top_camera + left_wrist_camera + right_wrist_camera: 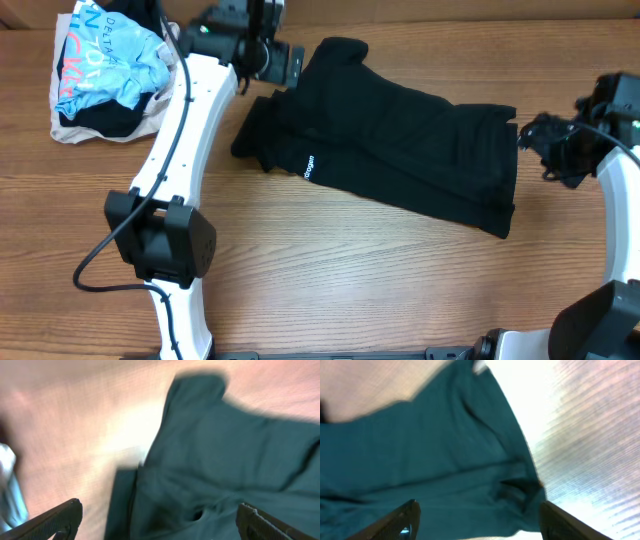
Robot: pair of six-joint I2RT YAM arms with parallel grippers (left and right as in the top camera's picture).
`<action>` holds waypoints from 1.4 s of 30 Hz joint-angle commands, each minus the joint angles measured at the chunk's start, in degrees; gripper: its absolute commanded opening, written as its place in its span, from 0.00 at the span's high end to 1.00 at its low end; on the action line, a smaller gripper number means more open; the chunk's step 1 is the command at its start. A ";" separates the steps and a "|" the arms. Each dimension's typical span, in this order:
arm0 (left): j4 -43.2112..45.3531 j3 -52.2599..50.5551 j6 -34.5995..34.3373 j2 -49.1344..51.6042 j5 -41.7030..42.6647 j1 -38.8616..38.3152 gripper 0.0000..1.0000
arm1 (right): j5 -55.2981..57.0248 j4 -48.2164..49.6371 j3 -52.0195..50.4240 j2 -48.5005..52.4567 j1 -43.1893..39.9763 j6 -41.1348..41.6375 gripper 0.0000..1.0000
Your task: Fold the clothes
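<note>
The black garment (pixel 390 140) lies spread across the middle of the wooden table, with a small white logo (pixel 309 166) near its front left edge. My left gripper (pixel 285 62) is open and hovers over the garment's far left corner; in the left wrist view the cloth (pixel 225 460) lies between and beyond the spread fingers (pixel 160 520). My right gripper (pixel 532 135) is open at the garment's right edge; the right wrist view shows the cloth (pixel 430 455) under the spread fingers (pixel 477 520). Neither holds anything.
A pile with a light-blue lettered top (pixel 110 60) over a beige garment (pixel 70 130) sits at the far left corner. The left arm's white links (pixel 185 130) cross the table's left side. Bare wood (pixel 400 280) lies in front of the garment.
</note>
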 commanded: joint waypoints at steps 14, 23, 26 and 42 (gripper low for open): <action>-9.49 8.55 5.09 3.91 2.54 -2.69 0.00 | -2.91 1.29 2.10 -0.15 7.91 0.76 0.12; -18.03 8.37 5.09 8.31 2.21 -2.80 0.00 | -2.60 3.61 -10.23 -0.15 10.47 4.63 0.11; -21.51 8.31 4.83 10.47 1.68 -2.80 0.00 | -3.02 5.57 -14.75 -0.15 11.37 4.85 0.11; -22.73 7.98 5.16 17.64 1.64 -3.80 0.00 | -3.10 15.50 -25.16 -0.15 19.37 7.65 0.11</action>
